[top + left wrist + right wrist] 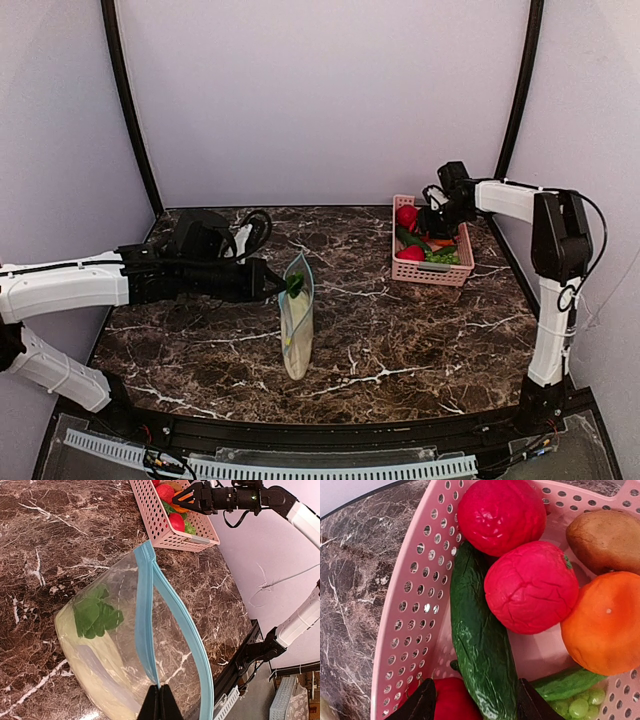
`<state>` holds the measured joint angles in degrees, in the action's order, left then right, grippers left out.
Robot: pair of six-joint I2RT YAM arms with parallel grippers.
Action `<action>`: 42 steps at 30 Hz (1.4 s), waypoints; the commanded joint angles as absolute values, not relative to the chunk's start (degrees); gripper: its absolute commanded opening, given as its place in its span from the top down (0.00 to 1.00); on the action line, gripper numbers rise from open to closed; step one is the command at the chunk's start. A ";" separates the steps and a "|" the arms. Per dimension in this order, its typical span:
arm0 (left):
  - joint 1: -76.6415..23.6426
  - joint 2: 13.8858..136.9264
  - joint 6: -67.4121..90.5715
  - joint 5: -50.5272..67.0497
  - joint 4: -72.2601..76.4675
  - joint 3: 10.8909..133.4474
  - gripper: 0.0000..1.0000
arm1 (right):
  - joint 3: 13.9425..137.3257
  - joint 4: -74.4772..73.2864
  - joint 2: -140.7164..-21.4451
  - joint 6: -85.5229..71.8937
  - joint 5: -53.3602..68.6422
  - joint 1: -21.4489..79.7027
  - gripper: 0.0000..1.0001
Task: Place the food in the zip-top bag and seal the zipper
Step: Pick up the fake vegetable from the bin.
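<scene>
Marble tabletop [400,340], pink basket [415,605] on it. Well left of the basket stands the zip-top bag [296,330], with the left fingers [151,707] clamped on its zipper [150,625] edge. Over in the basket the right fingers [417,705] sit spread astride the dark-green cucumber [480,650]. Cucumber-grab step, I'd say: squeeze, lift, carry bagward.
</scene>
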<state>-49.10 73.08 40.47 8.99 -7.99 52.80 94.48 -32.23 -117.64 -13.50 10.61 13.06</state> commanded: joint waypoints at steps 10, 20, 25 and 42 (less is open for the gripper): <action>-47.59 72.57 39.57 11.45 -6.68 53.78 0.99 | 102.25 -30.83 -127.55 -11.02 13.80 12.68 0.50; -46.90 71.46 39.79 11.27 -6.66 52.72 0.99 | 102.83 -30.73 -127.48 -11.79 16.59 12.36 0.83; -46.67 70.82 40.17 11.14 -6.46 52.18 0.99 | 101.67 -31.23 -122.01 -11.46 18.80 12.15 0.88; -46.41 69.01 41.58 11.33 -2.81 50.15 0.99 | 91.94 -36.22 -98.75 -12.26 25.63 12.31 0.90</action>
